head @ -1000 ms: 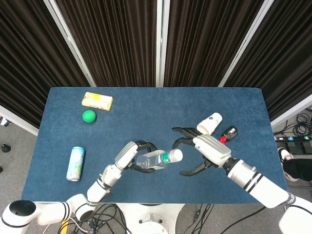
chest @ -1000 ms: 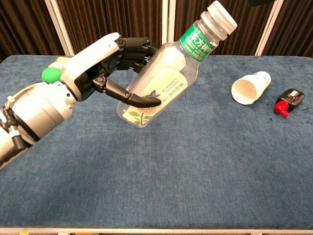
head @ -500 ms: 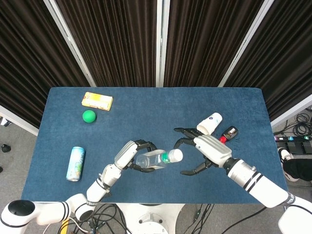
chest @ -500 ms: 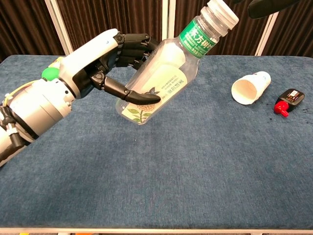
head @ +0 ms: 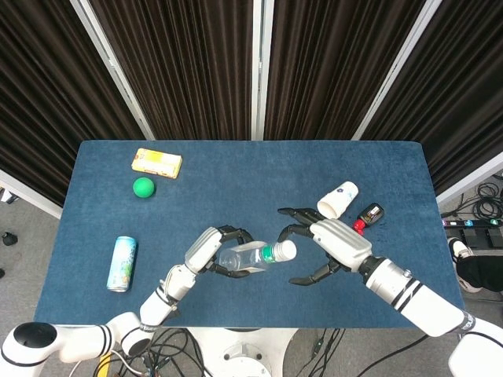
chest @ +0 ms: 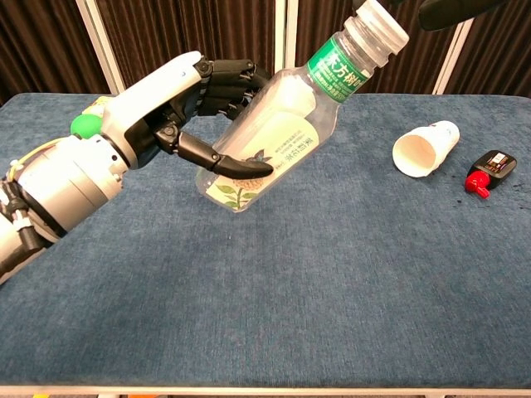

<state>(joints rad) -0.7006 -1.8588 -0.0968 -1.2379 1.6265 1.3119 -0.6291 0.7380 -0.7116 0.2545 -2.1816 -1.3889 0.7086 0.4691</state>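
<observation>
Little has changed: our left hand (chest: 178,104) still grips the tilted bottle (chest: 282,137) off the tabletop (head: 236,173). Our right hand (head: 318,243), fingers spread and empty, has edged toward the cap (head: 286,250), so we judge uncapping comes next.

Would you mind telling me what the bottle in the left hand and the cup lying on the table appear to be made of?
The bottle looks like clear, glossy plastic: the dark fingers show through its wall, under a printed label. The left hand grips it. The cup looks like matte white paper, with a thin rolled rim, though thin plastic is possible.

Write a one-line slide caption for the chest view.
Left hand holds a tilted clear bottle above the blue table.
</observation>
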